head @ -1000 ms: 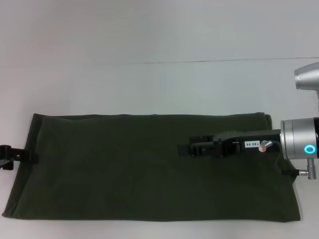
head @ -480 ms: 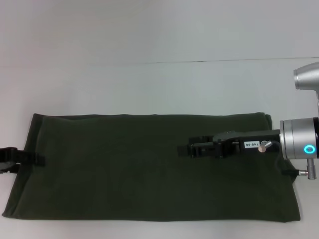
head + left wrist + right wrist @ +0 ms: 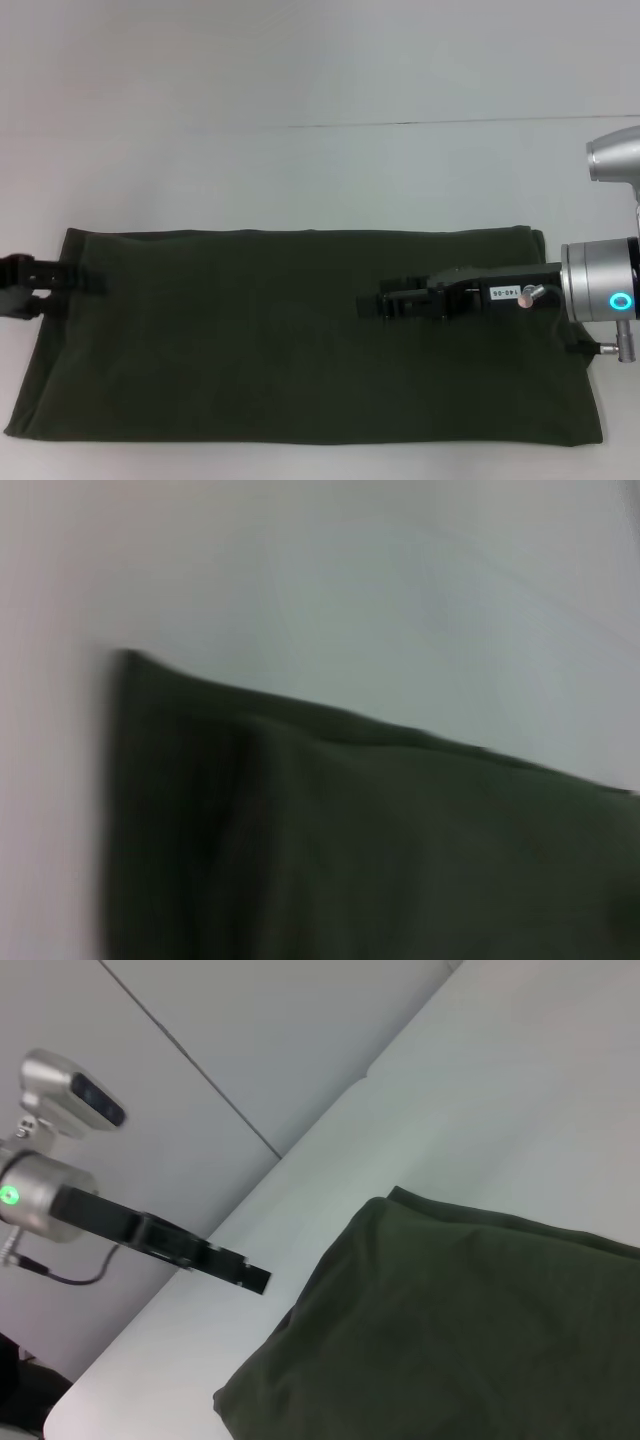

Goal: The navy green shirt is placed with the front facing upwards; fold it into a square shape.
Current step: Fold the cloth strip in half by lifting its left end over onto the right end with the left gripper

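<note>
The shirt (image 3: 300, 335) lies flat on the white bench (image 3: 300, 170) as a long, wide band, already folded lengthwise, with only plain green cloth showing and no lettering in sight. It spans most of the bench from left to right, its far edge straight and its near edge close to the bottom of the head view. The right pincer (image 3: 372, 303) reaches in from the right, stretched out level over the right half of the shirt, its tips pointing towards the middle; its fingers are spread. The left pincer (image 3: 92, 282) sits at the shirt's left edge, near the far left corner, its tip over the cloth; its fingers are spread wide. The left wrist view shows a shirt corner (image 3: 135, 670) lying on the bench.
</note>
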`<move>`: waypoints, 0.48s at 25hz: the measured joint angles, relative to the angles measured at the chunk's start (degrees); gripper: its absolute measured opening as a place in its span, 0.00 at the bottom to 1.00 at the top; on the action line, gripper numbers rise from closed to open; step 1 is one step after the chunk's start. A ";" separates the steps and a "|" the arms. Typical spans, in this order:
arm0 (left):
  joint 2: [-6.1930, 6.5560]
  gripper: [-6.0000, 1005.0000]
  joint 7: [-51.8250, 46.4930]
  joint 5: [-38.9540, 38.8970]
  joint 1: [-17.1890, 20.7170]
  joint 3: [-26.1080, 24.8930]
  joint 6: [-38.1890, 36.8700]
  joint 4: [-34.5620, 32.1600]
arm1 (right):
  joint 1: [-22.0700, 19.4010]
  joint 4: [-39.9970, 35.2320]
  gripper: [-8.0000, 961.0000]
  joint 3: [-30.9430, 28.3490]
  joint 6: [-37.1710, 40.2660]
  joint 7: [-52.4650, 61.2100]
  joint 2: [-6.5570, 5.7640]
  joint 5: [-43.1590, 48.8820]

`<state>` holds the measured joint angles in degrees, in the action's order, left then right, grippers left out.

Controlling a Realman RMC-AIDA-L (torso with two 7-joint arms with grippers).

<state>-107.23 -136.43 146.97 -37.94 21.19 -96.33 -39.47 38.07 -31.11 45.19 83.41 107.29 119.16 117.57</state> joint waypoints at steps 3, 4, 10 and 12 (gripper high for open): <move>-0.07 0.89 0.22 -1.07 -0.62 0.42 -1.99 1.70 | 0.00 0.00 0.80 0.07 -0.03 0.01 0.00 0.00; -0.22 0.89 0.43 -1.16 -0.94 0.73 -2.19 2.80 | -0.02 0.00 0.80 0.08 -0.02 0.02 0.00 0.00; -2.20 0.89 0.93 -0.75 -1.76 4.62 1.89 5.53 | -0.07 0.00 0.80 0.43 0.00 0.03 0.00 0.00; -2.88 0.89 0.54 -0.69 -1.72 6.94 4.07 5.58 | -0.08 0.00 0.80 0.53 0.00 0.03 0.00 0.00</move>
<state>-110.11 -135.89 146.29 -39.66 28.12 -92.26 -33.89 37.99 -31.12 45.71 83.41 107.32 119.16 117.57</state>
